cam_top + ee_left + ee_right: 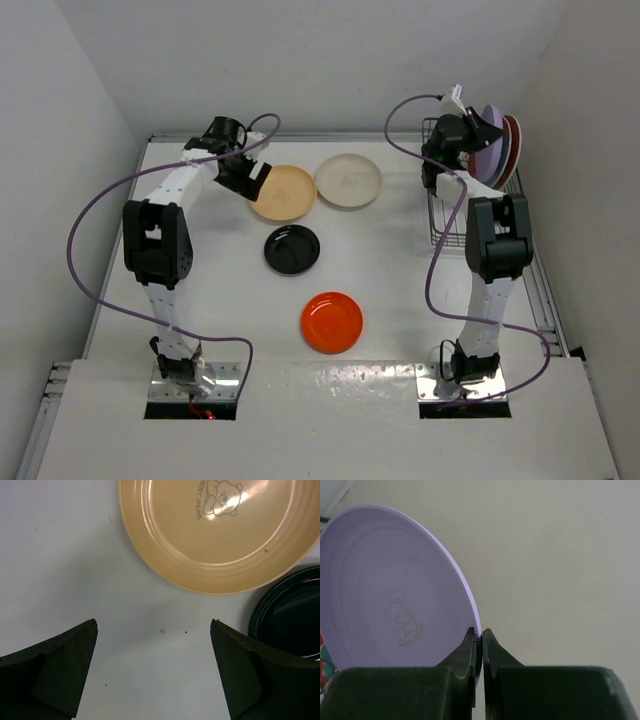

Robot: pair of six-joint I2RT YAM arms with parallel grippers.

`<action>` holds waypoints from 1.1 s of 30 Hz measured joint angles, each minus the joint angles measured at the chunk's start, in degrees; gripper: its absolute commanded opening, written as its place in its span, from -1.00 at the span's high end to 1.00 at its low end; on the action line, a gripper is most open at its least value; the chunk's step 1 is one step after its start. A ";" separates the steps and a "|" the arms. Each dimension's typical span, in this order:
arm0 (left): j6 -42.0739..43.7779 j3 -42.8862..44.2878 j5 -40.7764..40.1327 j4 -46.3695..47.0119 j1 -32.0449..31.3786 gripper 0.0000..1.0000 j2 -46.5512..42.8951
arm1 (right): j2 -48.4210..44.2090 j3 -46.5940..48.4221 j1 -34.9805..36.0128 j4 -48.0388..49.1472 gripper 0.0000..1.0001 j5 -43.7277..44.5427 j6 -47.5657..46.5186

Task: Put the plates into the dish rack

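Lilac plate [395, 595] — on edge at the far end of the dish rack [437, 222], far right of the desk [400, 290], with a red plate [513, 140] just behind it. The right jaws pinch its rim, and the right arm [497, 245] is stretched far. Flat on open desk, well apart from the rack, lie the yellow-orange plate [283, 192], the cream plate [348, 181] beside it, the black plate [292, 249] and, nearest, the orange-red plate [332, 322]. The left jaws — spread wide — hang over bare desk just beside the yellow-orange rim, with the left arm [155, 245] reaching far.
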 measured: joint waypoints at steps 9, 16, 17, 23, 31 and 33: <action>0.02 -0.02 -0.22 0.00 -0.13 -1.00 0.00 | 0.00 2.08 -0.37 1.11 1.00 0.68 1.42; 0.07 -0.35 -0.42 0.00 -0.13 -1.00 0.00 | 0.48 -1.05 -0.33 -3.30 1.00 -1.05 6.99; 0.07 -0.42 -0.42 0.02 -0.13 -1.00 0.00 | 0.92 -1.05 -0.33 -3.85 1.00 -1.29 7.67; 0.04 -0.96 -0.35 -0.07 -0.13 -1.00 -0.09 | 4.11 -0.50 -0.33 -9.44 1.00 -2.73 13.86; -0.90 0.72 3.87 -0.28 -0.13 -1.00 1.68 | 3.98 1.55 -0.04 -22.32 -0.36 -5.07 25.22; -1.60 2.80 5.18 0.07 -0.13 -1.00 4.20 | 3.19 0.90 0.31 -24.87 -0.48 -6.12 25.81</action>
